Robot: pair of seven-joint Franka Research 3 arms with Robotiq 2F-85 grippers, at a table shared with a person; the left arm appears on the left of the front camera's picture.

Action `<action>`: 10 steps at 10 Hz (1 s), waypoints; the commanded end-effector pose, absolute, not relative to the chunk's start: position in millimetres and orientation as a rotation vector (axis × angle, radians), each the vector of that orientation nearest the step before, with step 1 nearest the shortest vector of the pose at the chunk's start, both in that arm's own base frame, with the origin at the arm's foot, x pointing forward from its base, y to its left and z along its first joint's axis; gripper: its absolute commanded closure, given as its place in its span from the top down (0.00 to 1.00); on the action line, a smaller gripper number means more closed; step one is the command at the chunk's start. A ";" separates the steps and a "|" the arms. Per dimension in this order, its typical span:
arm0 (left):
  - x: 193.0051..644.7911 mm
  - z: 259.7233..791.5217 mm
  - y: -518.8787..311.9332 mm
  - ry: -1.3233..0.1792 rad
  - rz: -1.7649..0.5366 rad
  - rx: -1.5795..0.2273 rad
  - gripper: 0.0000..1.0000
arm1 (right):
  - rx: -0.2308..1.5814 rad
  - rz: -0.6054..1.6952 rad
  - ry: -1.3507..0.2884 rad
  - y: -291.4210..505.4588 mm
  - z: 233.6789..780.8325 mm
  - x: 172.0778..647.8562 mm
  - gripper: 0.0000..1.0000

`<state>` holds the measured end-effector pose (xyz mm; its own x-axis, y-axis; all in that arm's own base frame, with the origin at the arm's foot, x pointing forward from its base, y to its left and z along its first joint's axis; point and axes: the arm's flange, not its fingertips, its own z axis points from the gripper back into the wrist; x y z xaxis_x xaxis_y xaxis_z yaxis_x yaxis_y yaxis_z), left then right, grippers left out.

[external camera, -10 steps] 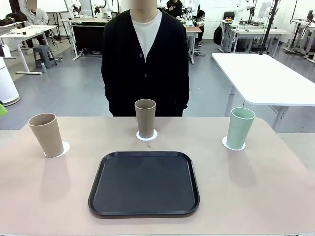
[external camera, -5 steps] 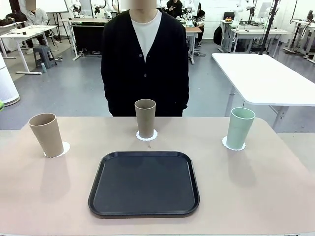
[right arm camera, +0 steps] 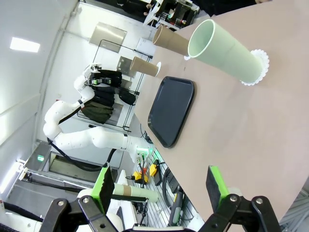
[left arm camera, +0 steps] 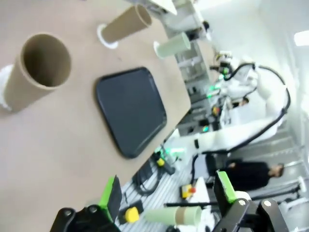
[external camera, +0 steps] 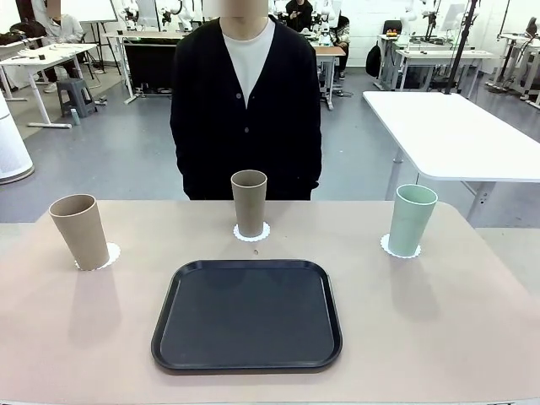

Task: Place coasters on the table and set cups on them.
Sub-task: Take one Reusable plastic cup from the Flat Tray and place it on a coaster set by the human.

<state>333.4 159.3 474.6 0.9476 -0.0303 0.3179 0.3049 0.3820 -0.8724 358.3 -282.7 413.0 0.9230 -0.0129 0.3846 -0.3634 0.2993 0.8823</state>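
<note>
Three cups stand upright on coasters on the beige-pink table [external camera: 472, 337]. A tan cup [external camera: 79, 230] rests on a coaster [external camera: 110, 256] at the left. Another tan cup [external camera: 249, 202] stands on a coaster [external camera: 251, 234] at the far middle. The mint cup [external camera: 411, 219] is on a coaster [external camera: 390, 247] at the right. My left gripper [left arm camera: 166, 193] is open above the table, near a tan cup [left arm camera: 38, 66]. My right gripper [right arm camera: 159, 186] is open, back from the mint cup [right arm camera: 224, 49] and its coaster [right arm camera: 259, 67].
An empty black tray [external camera: 247, 315] lies in the middle near the front edge. A person in a black cardigan [external camera: 246, 101] stands at the far side behind the middle cup. A white-topped table [external camera: 447, 131] stands at the back right.
A green bit at the left edge has left the front view. The person has shifted slightly. Cups and coasters have not moved.
</note>
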 end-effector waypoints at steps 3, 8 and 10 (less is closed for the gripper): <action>339.4 440.4 217.1 -0.284 -0.142 -1.303 1.00 | 1.247 0.231 -0.344 -280.3 413.3 358.5 1.00; 332.6 433.2 226.4 -0.267 -0.127 -1.304 1.00 | 1.247 0.231 -0.344 -280.3 413.3 358.5 1.00; 332.6 433.2 226.4 -0.267 -0.127 -1.304 1.00 | 1.247 0.231 -0.344 -280.3 413.3 358.5 1.00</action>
<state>336.6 229.8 431.7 0.9645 0.0404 0.2610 0.2432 0.2498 -0.9373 358.3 -282.8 413.1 0.9230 -0.0128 0.3846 -0.3635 0.2993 0.8822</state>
